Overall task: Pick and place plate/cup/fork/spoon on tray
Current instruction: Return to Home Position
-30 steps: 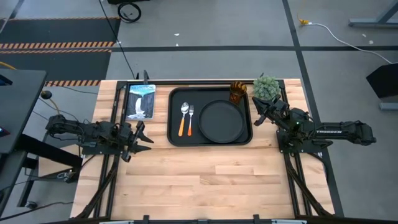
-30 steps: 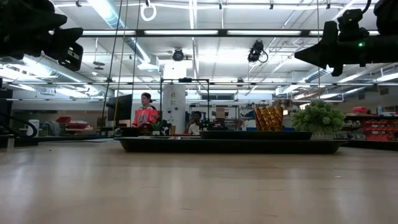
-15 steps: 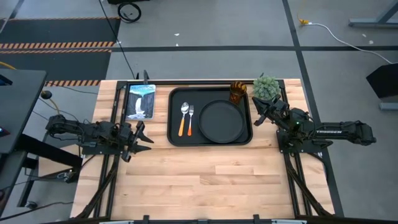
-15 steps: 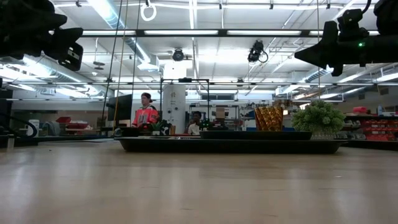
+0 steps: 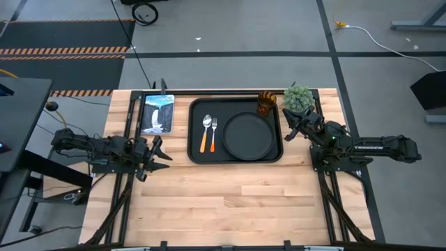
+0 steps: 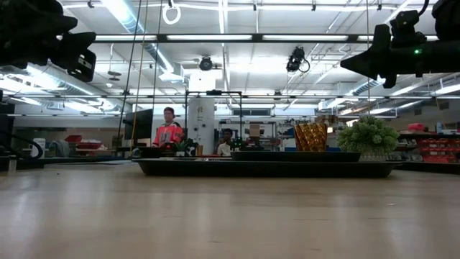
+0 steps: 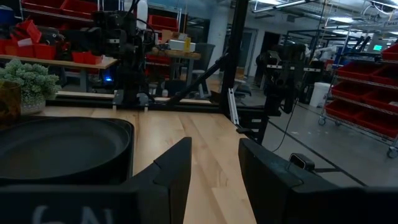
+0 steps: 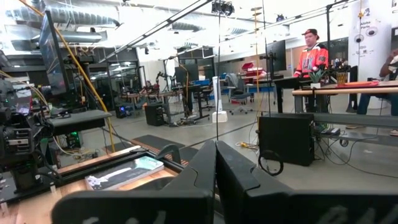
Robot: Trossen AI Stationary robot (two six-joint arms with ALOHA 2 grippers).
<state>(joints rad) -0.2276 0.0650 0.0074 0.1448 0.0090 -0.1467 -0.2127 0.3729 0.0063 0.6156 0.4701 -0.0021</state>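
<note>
The black tray point(image 5: 197, 155) lies at the middle of the table's far half. On it lie the round black plate point(image 5: 245, 136), the orange-handled spoon point(image 5: 206, 132) and, beside it, the orange-handled fork point(image 5: 214, 132). The amber cup point(image 5: 267, 103) stands at the tray's far right corner. My left gripper point(image 5: 162, 155) is open and empty, left of the tray and raised above the table. My right gripper point(image 5: 288, 127) is shut and empty, just right of the tray and also raised. The left wrist view shows the plate point(image 7: 56, 146) to the left of the open fingers.
A small green plant point(image 5: 297, 97) stands right of the cup at the far edge. A picture book point(image 5: 157, 113) lies left of the tray. The table's near half is bare wood point(image 5: 230, 202). People stand in the room beyond the table point(image 6: 169, 133).
</note>
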